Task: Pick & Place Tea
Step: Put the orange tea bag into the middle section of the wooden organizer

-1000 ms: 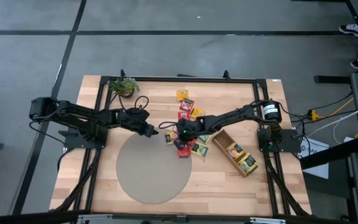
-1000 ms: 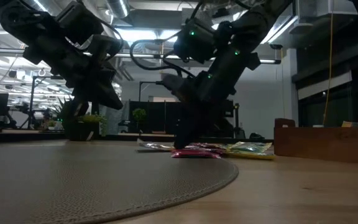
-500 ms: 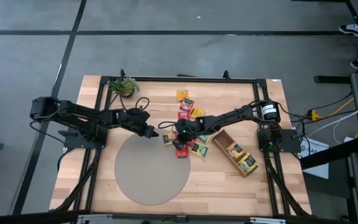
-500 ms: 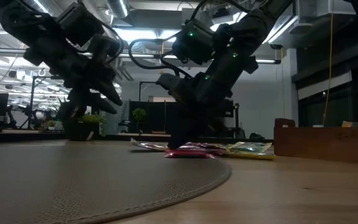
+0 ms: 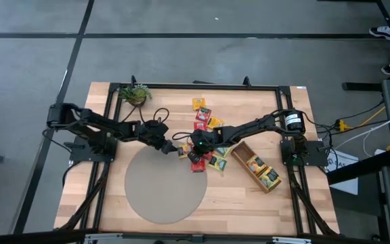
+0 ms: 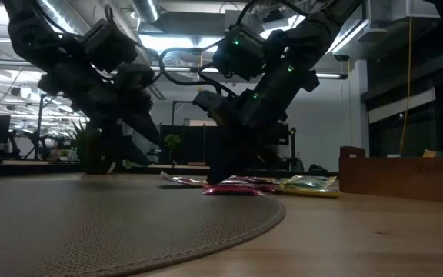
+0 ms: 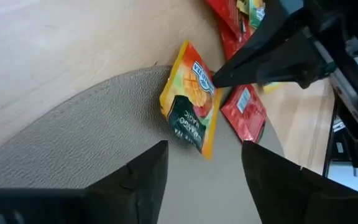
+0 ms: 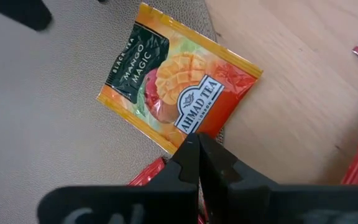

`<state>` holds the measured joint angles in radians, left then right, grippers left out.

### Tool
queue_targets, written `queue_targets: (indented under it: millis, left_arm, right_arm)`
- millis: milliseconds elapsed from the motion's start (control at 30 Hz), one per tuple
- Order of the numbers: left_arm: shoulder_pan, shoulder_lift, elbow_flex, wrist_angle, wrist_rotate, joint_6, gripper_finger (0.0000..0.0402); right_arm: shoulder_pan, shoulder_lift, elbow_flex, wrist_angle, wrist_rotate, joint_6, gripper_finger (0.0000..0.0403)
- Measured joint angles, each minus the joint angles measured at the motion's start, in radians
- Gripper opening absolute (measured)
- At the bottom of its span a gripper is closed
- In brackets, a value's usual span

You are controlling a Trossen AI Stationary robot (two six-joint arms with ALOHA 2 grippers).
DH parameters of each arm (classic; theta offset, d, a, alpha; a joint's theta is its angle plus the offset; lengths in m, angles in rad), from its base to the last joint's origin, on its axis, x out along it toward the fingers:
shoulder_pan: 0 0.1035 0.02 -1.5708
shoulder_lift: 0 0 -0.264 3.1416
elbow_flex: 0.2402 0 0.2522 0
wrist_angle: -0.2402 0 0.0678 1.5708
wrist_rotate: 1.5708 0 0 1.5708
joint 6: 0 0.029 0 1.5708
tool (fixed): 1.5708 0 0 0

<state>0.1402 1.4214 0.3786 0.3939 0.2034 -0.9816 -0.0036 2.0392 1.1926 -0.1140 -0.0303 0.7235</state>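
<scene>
**Both grippers at the mango sachet on the mat edge**

High view: the left gripper [image 5: 170, 146] and right gripper [image 5: 189, 150] meet near the desk [image 5: 249, 203] centre, at the rim of the round grey mat [image 5: 161, 190]; the tea sachets [image 5: 205, 122] lie scattered just beyond, some in the wooden tray [image 5: 257, 167]; a potted plant [image 5: 135, 93] stands at the far left corner.

Low view: the right gripper [image 6: 220, 171] reaches down to the sachet pile [image 6: 241, 185]; contact cannot be judged.

Left wrist view: fingers [image 7: 135, 180] spread apart, holding nothing; the mango sachet [image 7: 191, 99] lies ahead, partly on the mat.

Right wrist view: fingers [image 8: 194, 158] pressed together at the mango sachet's edge; whether they pinch it, I cannot tell.
</scene>
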Motion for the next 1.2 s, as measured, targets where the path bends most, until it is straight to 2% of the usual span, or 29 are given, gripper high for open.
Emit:
queue_targets:
  millis: [300,733,967,1200]
  left_arm:
    - [0.0,0.134,0.0,0.12,0.025,-0.003,0.0208]
    - [0.0,0.147,0.009,0.157,-0.011,0.013,0.0192]
    - [0.0,0.168,0.012,0.162,-0.007,0.019,0.0148]
    - [0.0,0.182,0.012,0.171,-0.017,0.065,0.006]
  right_arm:
    - [0.0,0.002,0.0,0.013,0.0,0.001,0.0004]
    - [0.0,0.003,-0.002,0.047,0.0,0.004,0.0004]
    - [0.0,0.003,-0.002,0.05,0.0,0.004,0.0004]
    - [0.0,0.003,-0.002,0.052,0.0,0.005,0.0004]
